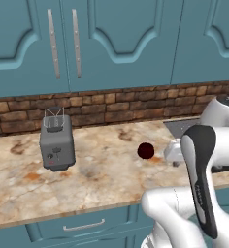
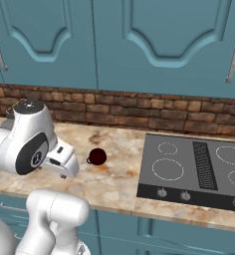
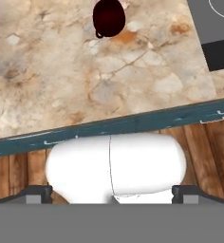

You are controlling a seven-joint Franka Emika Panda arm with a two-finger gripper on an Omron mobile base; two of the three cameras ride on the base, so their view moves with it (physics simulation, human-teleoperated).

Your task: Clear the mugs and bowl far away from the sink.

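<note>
The dark maroon mug [image 1: 145, 150] stands upright on the marbled worktop [image 1: 102, 179], alone in an open stretch of stone, with nothing touching it. Taking the mug as the landmark: the grey toaster [image 1: 57, 142] sits well apart from it on the worktop, towards the brick backsplash [image 1: 116, 109]; the black stovetop [image 2: 196, 169] lies on the mug's other side, a bare strip of worktop between them. In the right base view the mug's handle sticks out on the side away from the stovetop.

The end effector [image 3: 112, 192] is released, its two dark fingertips [image 3: 35, 193] spread wide at the hand view's lower corners and grasping nothing. It hangs off the worktop's front edge, short of the mug, looking down at the teal cabinet front [image 3: 133, 124] and the wooden floor [image 3: 209, 156].
</note>
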